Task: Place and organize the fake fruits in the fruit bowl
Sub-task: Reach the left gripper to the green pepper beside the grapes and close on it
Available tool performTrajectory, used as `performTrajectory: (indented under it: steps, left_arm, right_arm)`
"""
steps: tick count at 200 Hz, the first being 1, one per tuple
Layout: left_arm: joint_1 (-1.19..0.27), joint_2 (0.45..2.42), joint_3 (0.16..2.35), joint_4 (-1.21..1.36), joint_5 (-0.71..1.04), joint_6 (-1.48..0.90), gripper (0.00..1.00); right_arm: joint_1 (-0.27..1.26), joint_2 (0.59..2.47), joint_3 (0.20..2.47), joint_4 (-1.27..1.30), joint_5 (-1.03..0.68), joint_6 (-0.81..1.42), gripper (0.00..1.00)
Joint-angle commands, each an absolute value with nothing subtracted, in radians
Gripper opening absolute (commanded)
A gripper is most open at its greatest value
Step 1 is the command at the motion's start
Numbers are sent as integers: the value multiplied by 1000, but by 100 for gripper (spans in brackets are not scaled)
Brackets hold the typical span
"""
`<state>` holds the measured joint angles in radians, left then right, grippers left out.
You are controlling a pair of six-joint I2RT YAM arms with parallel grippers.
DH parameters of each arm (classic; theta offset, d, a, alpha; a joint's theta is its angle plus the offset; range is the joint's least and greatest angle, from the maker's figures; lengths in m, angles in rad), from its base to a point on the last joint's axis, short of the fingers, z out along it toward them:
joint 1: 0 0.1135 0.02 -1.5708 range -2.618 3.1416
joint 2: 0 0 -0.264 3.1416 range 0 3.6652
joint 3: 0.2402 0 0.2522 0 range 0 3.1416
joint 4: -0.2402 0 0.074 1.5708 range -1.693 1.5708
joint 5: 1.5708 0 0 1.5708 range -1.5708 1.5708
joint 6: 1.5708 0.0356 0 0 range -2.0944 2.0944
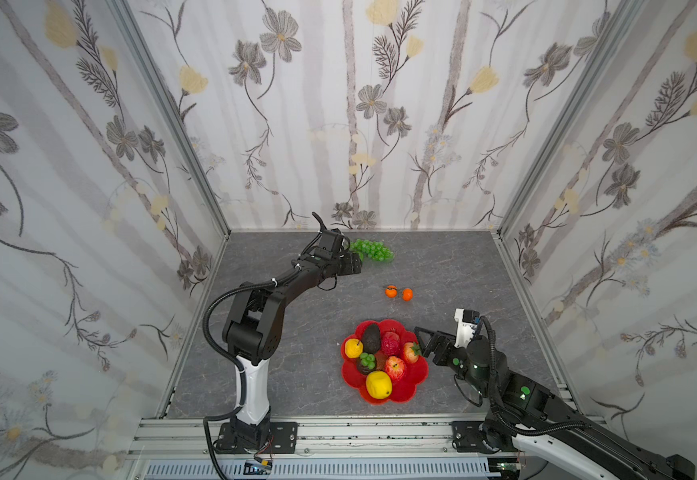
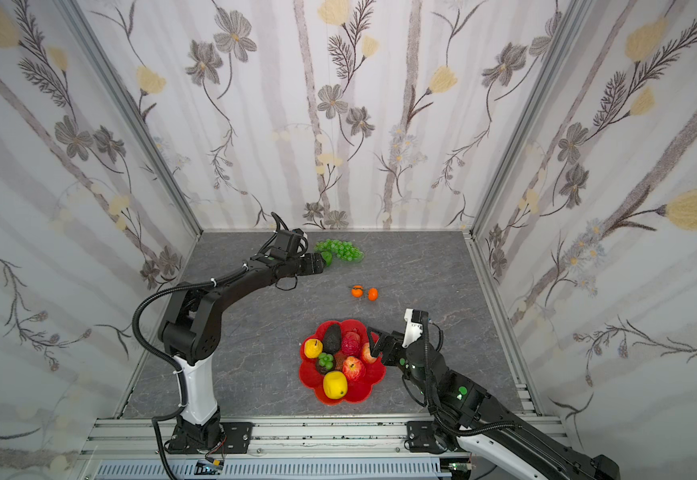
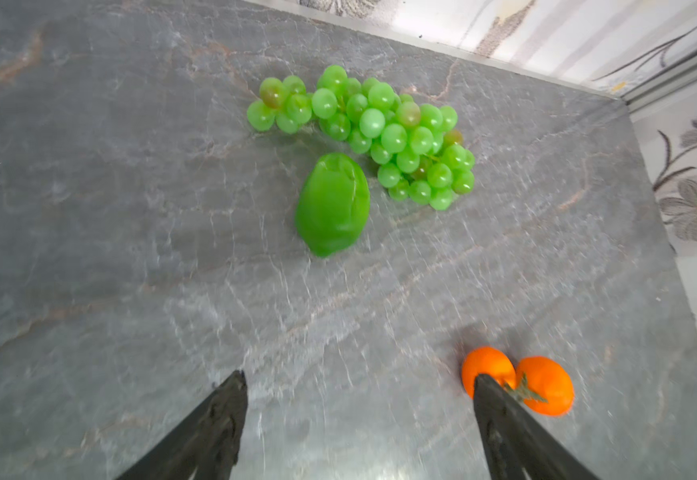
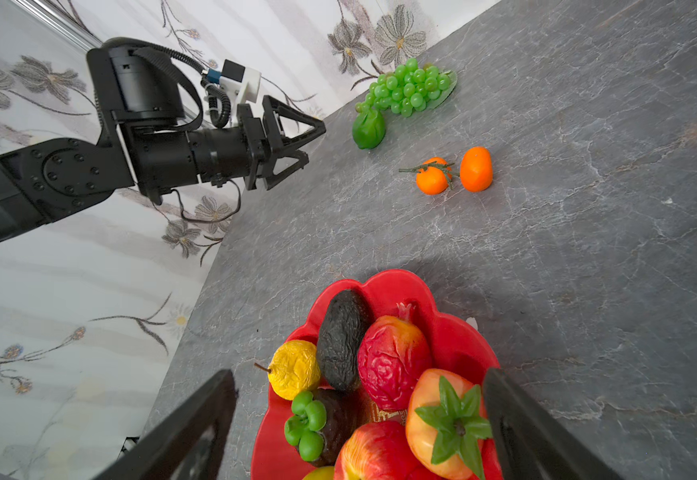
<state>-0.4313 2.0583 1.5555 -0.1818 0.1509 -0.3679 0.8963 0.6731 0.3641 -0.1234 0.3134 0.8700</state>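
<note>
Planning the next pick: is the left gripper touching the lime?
Apart. The right wrist view shows a clear gap between the left gripper and the lime.

The scalloped red fruit bowl [image 1: 418, 375] is sitting upright toward the near side of the grey desk [image 1: 297, 365]. It is holding a yellow lemon [image 1: 378, 384], a red apple [image 1: 396, 368], a strawberry [image 1: 410, 352], a wrinkled red fruit [image 1: 391, 343], a dark avocado [image 1: 371, 337], a yellow pear [image 1: 353, 348] and a dark mangosteen with a green cap. The green grape bunch [image 1: 369, 249] is lying near the far edge with the green lime [image 3: 332, 203] just beside it, and two small oranges [image 1: 391, 291] are lying side by side between the grapes and the bowl.
</note>
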Motion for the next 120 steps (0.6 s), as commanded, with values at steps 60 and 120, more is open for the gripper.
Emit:
performTrajectory:
  steps: [60, 120]
  left_arm:
    - [-430, 2390, 1989, -421, 67, -287, 89]
    - [-434, 2567, 2243, -549, 77, -295, 72]
  right_arm:
    - [890, 698, 361, -100, 347, 894, 98]
    - [881, 698, 340, -92, 359, 900, 99]
